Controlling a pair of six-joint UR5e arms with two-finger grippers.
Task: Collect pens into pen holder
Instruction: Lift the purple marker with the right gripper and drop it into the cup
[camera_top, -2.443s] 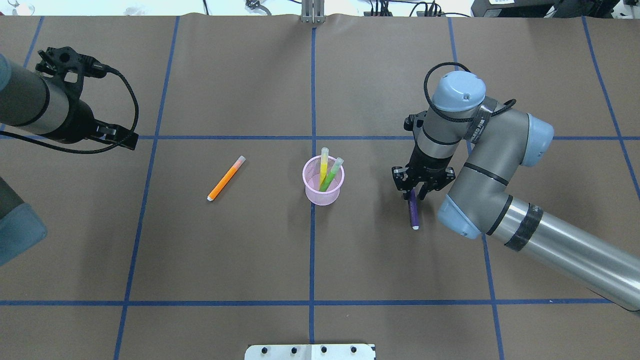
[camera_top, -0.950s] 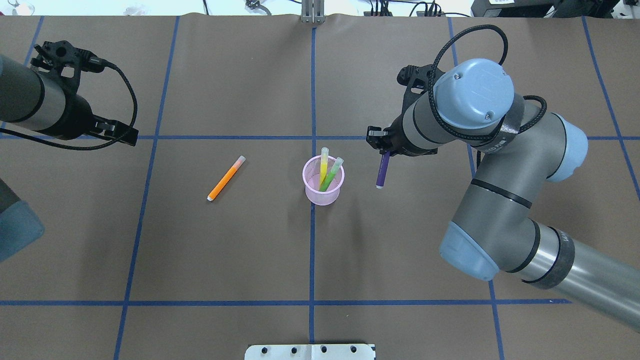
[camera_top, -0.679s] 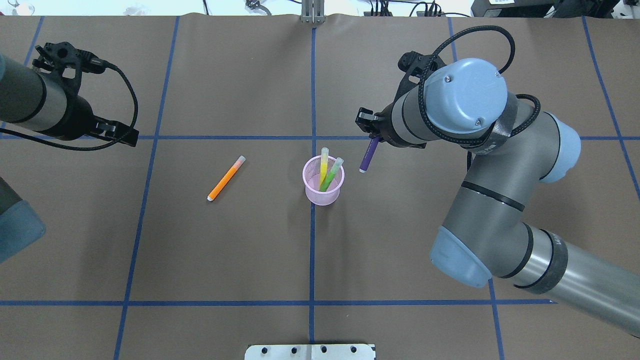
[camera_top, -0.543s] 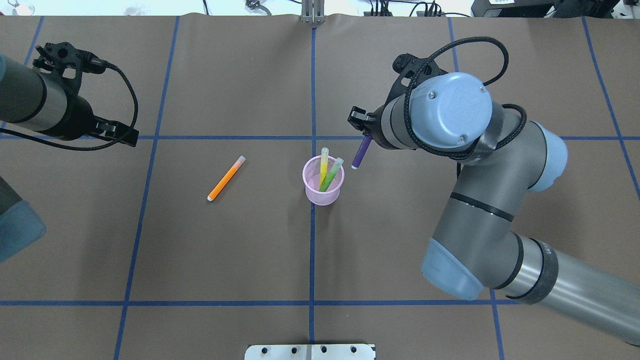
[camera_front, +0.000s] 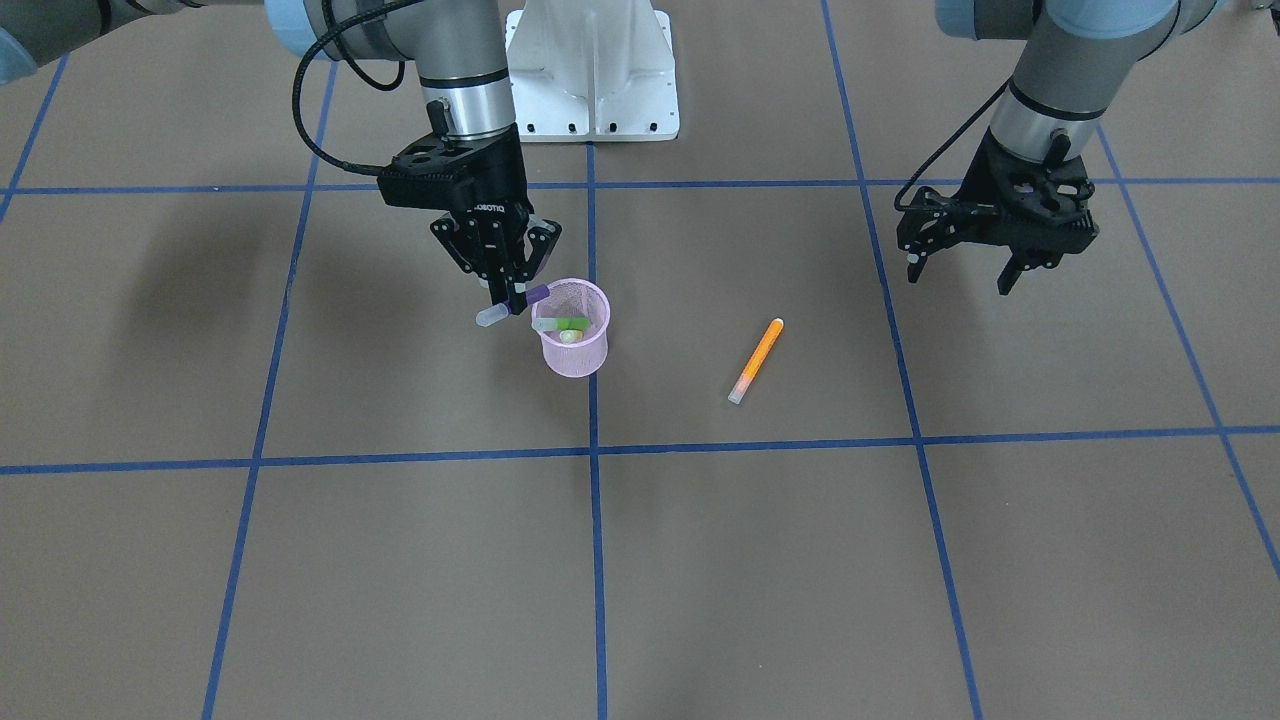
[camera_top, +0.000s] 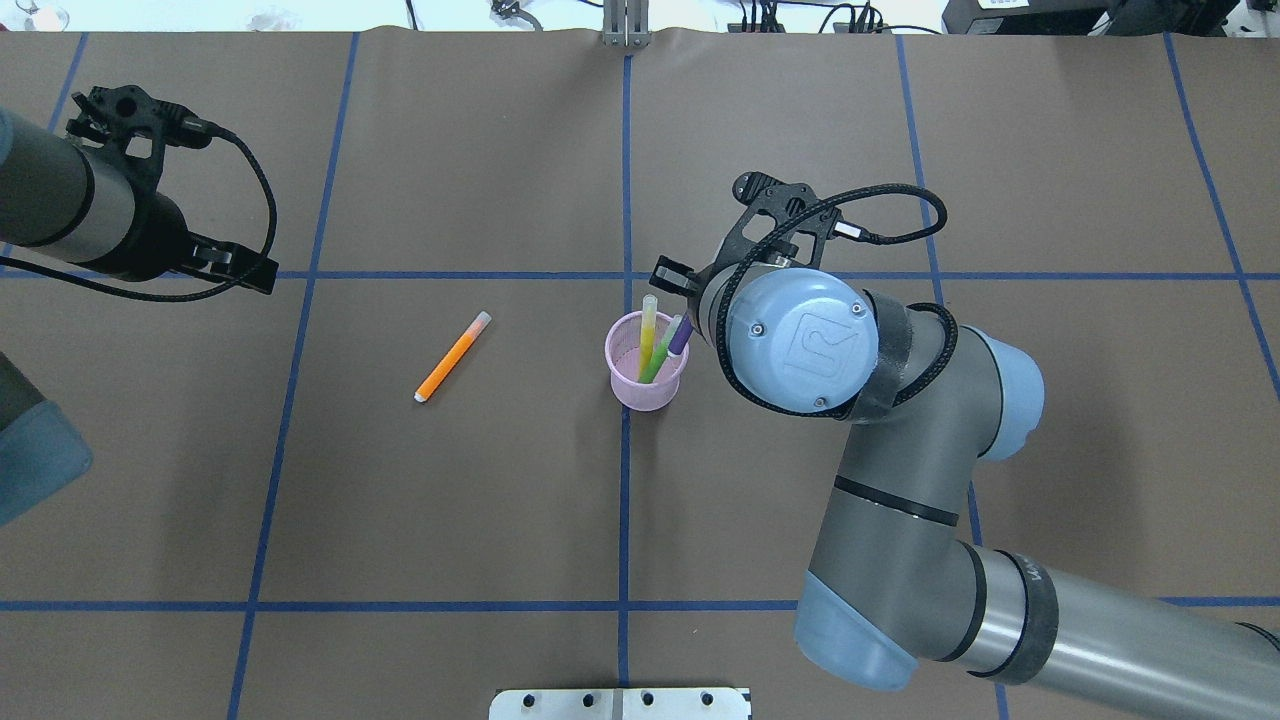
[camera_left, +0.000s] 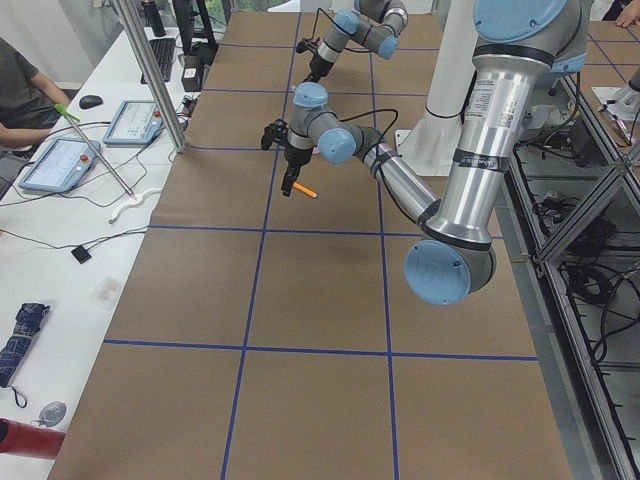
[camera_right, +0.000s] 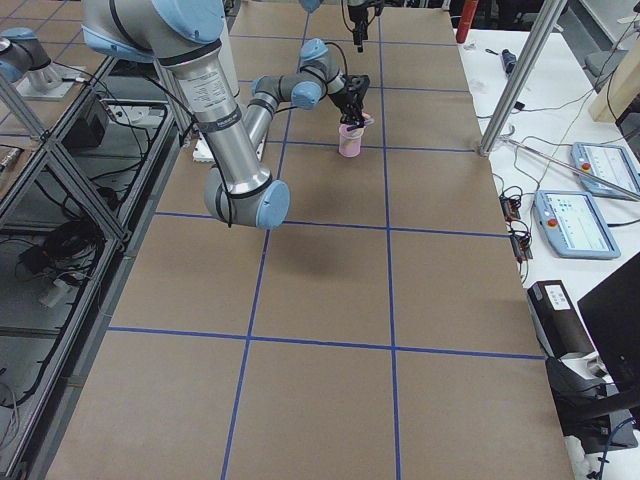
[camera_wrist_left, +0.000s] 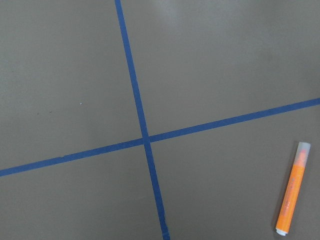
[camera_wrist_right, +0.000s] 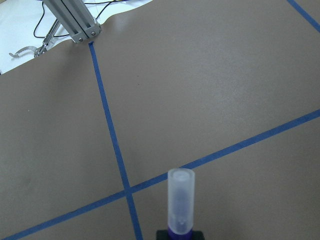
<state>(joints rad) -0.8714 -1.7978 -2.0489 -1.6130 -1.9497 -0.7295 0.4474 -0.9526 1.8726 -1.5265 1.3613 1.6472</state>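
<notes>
The pink mesh pen holder (camera_front: 575, 350) stands at the table's middle, also in the overhead view (camera_top: 640, 385). The yellow pen (camera_top: 648, 328) and the green pen (camera_top: 658, 362) stand inside it. My right gripper (camera_front: 508, 300) is shut on the purple pen (camera_front: 537, 294), held tilted, its purple end over the holder's rim (camera_top: 680, 336) and its pale cap (camera_wrist_right: 180, 205) pointing away. The orange pen (camera_front: 755, 360) lies flat on the table, also in the left wrist view (camera_wrist_left: 291, 195). My left gripper (camera_front: 960, 272) is open and empty, above the table beyond the orange pen.
The white metal robot base (camera_front: 592, 75) stands behind the holder. Brown paper with blue tape lines (camera_top: 624, 520) covers the table. My right arm's elbow (camera_top: 930, 470) reaches over the table's right half.
My right gripper lifted the purple pen off the table and carried it left to the holder's rim. The left arm and the orange pen have not moved.
</notes>
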